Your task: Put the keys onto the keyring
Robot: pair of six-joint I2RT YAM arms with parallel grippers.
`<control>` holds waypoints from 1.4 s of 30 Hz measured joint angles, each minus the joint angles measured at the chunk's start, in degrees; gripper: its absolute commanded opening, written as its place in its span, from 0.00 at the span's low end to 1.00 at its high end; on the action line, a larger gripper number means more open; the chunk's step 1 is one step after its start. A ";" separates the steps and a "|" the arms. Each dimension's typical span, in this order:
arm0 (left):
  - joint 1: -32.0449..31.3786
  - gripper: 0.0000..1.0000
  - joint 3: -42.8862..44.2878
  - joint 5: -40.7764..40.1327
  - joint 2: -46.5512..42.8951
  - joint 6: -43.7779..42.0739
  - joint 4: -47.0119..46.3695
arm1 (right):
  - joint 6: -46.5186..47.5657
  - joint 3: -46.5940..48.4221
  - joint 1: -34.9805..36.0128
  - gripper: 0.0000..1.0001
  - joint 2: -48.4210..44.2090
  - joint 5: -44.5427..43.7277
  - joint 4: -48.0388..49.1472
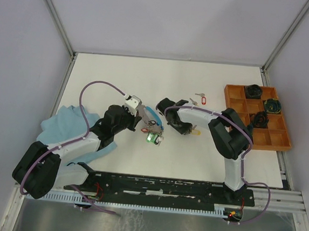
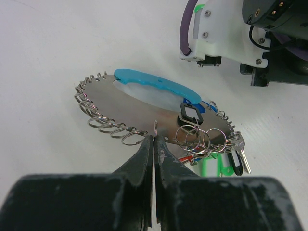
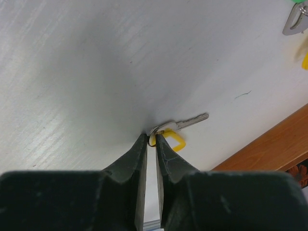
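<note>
My left gripper [image 2: 154, 138] is shut on a small split ring on the edge of the keyring [image 2: 139, 106], holding it above the table. The keyring has a bright blue sleeve [image 2: 159, 84] and rows of small split rings. Keys with green [image 2: 216, 166] and black [image 2: 237, 161] tags hang from it. From above, the keyring [image 1: 153, 115] sits between the two arms. My right gripper [image 3: 152, 137] is down on the table, its tips pinching the small ring of the yellow-tagged key [image 3: 177, 140]. A red-tagged key [image 1: 202, 99] lies further back.
An orange compartment tray [image 1: 274, 139] with dark coiled bundles stands at the right, its edge [image 3: 269, 144] close to my right gripper. A light blue cloth [image 1: 67, 121] lies under the left arm. The right arm's wrist [image 2: 231, 33] is just beyond the keyring.
</note>
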State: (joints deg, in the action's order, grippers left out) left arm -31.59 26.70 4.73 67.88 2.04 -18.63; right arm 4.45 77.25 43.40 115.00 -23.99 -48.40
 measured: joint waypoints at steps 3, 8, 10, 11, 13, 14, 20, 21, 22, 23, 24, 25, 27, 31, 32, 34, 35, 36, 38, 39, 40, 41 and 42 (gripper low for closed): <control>0.00 0.03 0.00 0.00 0.00 0.00 0.00 | -0.02 0.00 0.00 0.10 0.09 -0.28 -0.13; 0.00 0.03 0.00 0.07 0.00 0.00 0.00 | -0.09 0.00 0.00 0.01 -0.87 0.28 -0.07; 0.00 0.03 0.00 0.11 0.00 0.00 0.00 | -0.22 -0.02 0.00 0.00 -2.38 1.20 0.17; 0.00 0.03 0.00 0.13 0.00 0.00 0.00 | -0.33 -0.04 0.00 0.01 -3.45 1.79 0.42; 0.00 0.03 0.00 0.20 0.00 0.00 0.00 | -0.68 -0.26 0.00 0.00 -6.32 3.45 1.38; 0.00 0.03 0.00 0.24 -0.02 0.00 -0.02 | -0.87 -0.44 0.00 0.00 -7.72 4.20 1.99; 0.00 0.03 0.00 0.46 -0.04 0.00 0.00 | -2.80 -4.79 0.00 0.01 -14.14 8.70 8.11; 0.00 0.03 0.00 0.55 -0.11 0.00 -0.02 | -3.28 -6.32 0.00 0.01 -14.82 9.57 10.12; 0.00 0.03 0.00 0.68 -0.13 0.00 -0.02 | -3.67 -7.78 0.00 0.01 -15.45 10.34 11.63; 0.00 0.03 0.00 0.96 -0.17 0.00 -0.11 | -4.13 -9.81 0.00 0.01 -16.31 11.26 13.75; 0.00 0.03 0.00 1.25 -0.22 -0.02 -0.26 | -4.68 -12.09 0.04 0.00 -17.49 12.28 15.89; 0.00 0.03 0.00 1.42 -0.22 0.00 -0.42 | -5.20 -14.23 0.11 0.00 -18.62 13.07 18.03; 0.00 0.03 -0.02 1.57 -0.22 0.00 -0.81 | -6.19 -17.55 0.28 0.01 -20.50 14.16 22.32; 0.00 0.03 -0.04 1.84 -0.33 0.00 -1.25 | -8.63 -25.55 0.74 0.01 -24.87 16.31 33.53; 0.00 0.03 -0.07 1.86 -0.42 0.00 -1.27 | -9.14 -27.23 0.76 0.01 -25.86 16.50 35.43; 0.00 0.03 -0.09 1.90 -0.46 0.00 -1.33 | -10.34 -30.75 0.85 0.01 -27.63 16.70 39.26; 0.00 0.03 -0.09 1.90 -0.46 0.00 -1.40 | -10.93 -32.09 0.85 0.01 -28.11 16.74 40.54; 0.00 0.03 -0.09 1.92 -0.46 0.00 -1.44 | -11.54 -33.05 0.85 0.01 -28.30 16.85 41.46; 0.00 0.03 -0.09 1.95 -0.46 0.00 -1.57 | -12.81 -34.21 0.87 0.01 -28.28 17.11 42.12; 0.00 0.03 -0.09 1.99 -0.48 0.00 -1.66 | -13.53 -34.69 0.96 0.02 -28.28 17.29 42.34; 0.00 0.03 -0.09 2.01 -0.50 0.00 -1.66 | -14.14 -35.04 1.05 0.03 -28.28 17.33 42.49; 0.00 0.03 -0.11 2.03 -0.55 0.00 -1.66 | -14.97 -35.56 1.14 0.04 -28.28 17.33 42.71; 0.00 0.03 -0.11 2.08 -0.61 0.00 -1.68 | -15.61 -36.04 1.25 0.06 -28.35 17.29 42.75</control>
State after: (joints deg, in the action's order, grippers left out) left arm -31.59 26.59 6.81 67.26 2.04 -20.32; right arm -11.16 41.21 44.64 86.65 -6.70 -5.65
